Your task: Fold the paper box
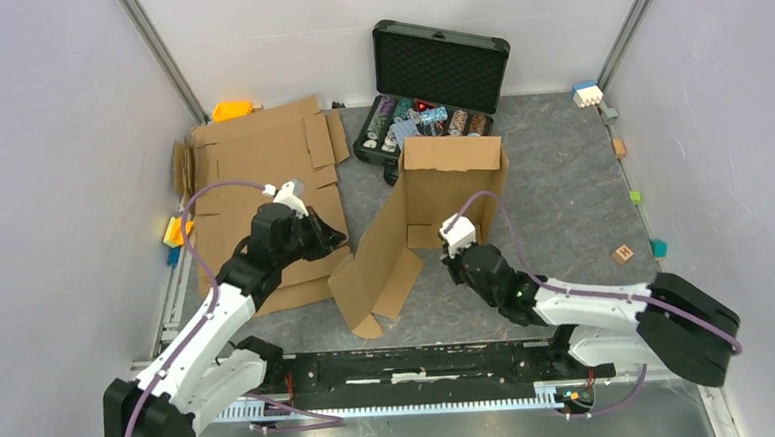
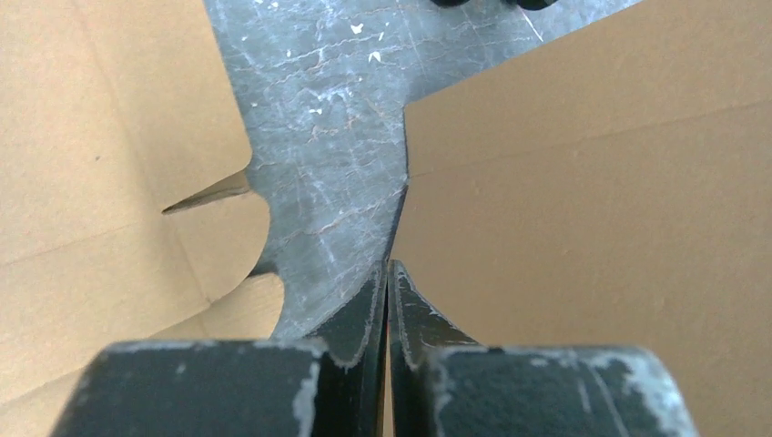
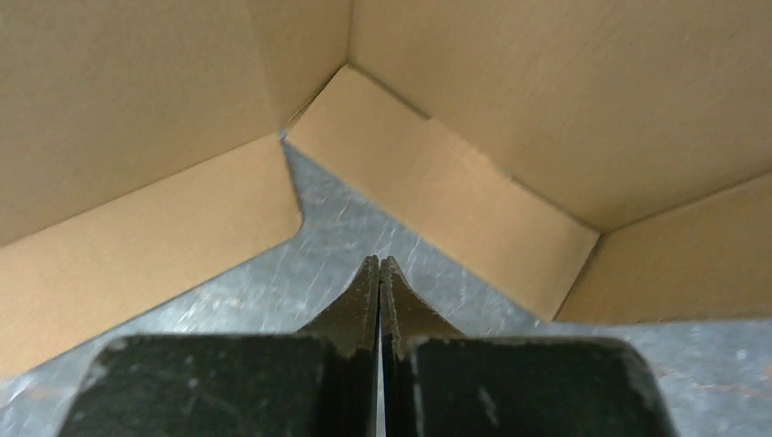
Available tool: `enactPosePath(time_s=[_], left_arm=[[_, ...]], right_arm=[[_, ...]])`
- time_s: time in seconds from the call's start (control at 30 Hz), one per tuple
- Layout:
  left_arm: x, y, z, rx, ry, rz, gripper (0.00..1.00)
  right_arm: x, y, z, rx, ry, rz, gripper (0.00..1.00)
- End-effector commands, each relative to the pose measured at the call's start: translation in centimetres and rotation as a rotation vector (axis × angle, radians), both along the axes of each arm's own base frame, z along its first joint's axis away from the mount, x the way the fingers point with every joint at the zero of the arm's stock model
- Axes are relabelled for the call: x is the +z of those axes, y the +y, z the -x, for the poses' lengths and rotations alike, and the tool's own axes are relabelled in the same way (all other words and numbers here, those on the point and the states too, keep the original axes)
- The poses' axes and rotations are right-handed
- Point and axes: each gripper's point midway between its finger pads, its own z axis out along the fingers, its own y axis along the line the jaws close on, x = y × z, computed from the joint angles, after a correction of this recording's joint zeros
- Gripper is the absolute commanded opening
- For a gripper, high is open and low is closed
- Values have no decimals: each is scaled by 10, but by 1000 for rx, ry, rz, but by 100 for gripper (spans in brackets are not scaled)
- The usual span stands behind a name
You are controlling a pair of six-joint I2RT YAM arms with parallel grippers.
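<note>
Currently you've got both end effectors clenched, with nothing visible between the fingers. Left end effector (image 2: 387, 273): tips well above the desk (image 2: 319, 137), with a box (image 1: 449, 190) panel edge just ahead and to its right. I can't confirm contact. Right end effector (image 3: 379, 264): pointing into the box's open side, bottom flaps ahead, walls on either side. The box stands half-erected mid-desk, just in front of the case (image 1: 441, 70), between the two arms. Its loose wall trails diagonally toward the near left and ends beside the left tips. My read: that wall needs swinging shut, and your left arm is nearer it. Left arm reaches forward-right across the flat cardboard (image 1: 260, 155). Right arm lies low, stretched leftward, wrist angled far-left.
</note>
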Motion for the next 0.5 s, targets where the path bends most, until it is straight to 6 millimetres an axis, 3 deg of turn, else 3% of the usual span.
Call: enactPosePath(time_s=[0.0, 0.2, 0.47], left_arm=[[-18, 17, 19, 38, 19, -20, 8], [-33, 17, 31, 27, 29, 7, 9], [-40, 10, 33, -2, 35, 40, 8]], right_arm=[[33, 3, -38, -96, -180, 71, 0], [27, 16, -55, -31, -248, 191, 0], [10, 26, -80, 40, -248, 229, 0]])
